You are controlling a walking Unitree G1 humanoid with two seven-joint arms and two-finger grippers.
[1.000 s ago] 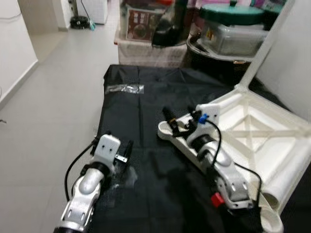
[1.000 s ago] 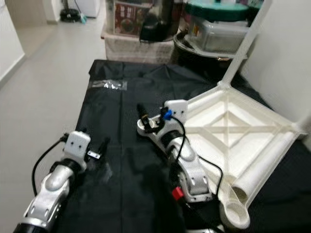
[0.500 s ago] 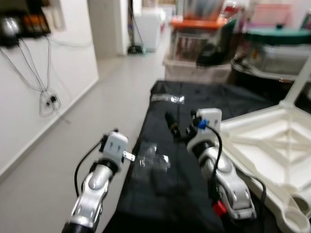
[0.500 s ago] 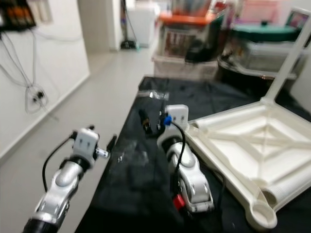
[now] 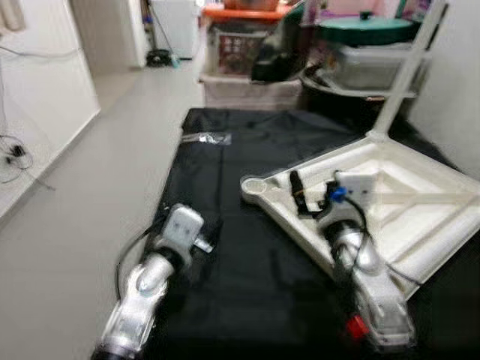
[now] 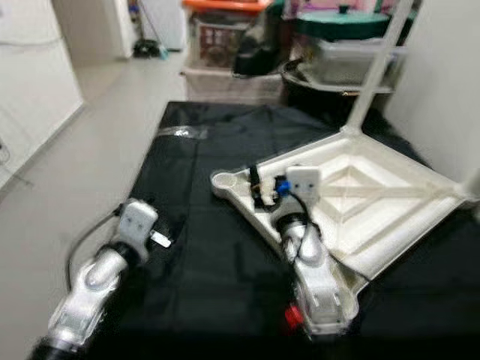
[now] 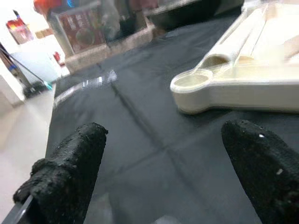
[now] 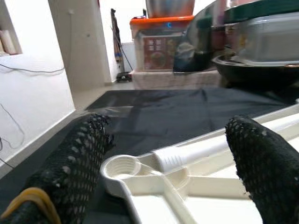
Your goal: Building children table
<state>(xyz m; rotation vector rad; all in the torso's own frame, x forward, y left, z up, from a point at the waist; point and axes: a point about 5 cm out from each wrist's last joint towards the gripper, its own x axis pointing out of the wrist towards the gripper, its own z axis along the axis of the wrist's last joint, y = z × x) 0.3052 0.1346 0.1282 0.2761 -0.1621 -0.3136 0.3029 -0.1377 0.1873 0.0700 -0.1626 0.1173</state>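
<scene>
An upside-down white tabletop (image 5: pixel 420 202) lies on a black cloth (image 5: pixel 247 285), its round corner socket (image 5: pixel 255 185) pointing toward the left. One white leg (image 5: pixel 409 67) stands up from its far corner. My right gripper (image 5: pixel 304 196) hovers open just inside the rim, to the right of that socket. In the right wrist view the socket (image 8: pixel 122 169) sits low between the spread fingers, and a white rod with a ribbed end (image 8: pixel 187 154) lies beside it. My left gripper (image 7: pixel 163 135) is open low over the cloth, left of the tabletop, with the socket (image 7: pixel 196 84) ahead of it.
A small clear plastic bag (image 5: pixel 206 138) lies at the cloth's far left. Storage boxes (image 5: pixel 240 52) and a lidded pot (image 5: pixel 367 45) crowd the far edge. Grey floor (image 5: pixel 82 187) and a white wall run along the left. A white wall (image 5: pixel 457 82) closes the right.
The head camera swung left and back, so the whole view shifted. My right gripper has moved from beside the corner socket to a little further in over the tabletop. The left arm stays low.
</scene>
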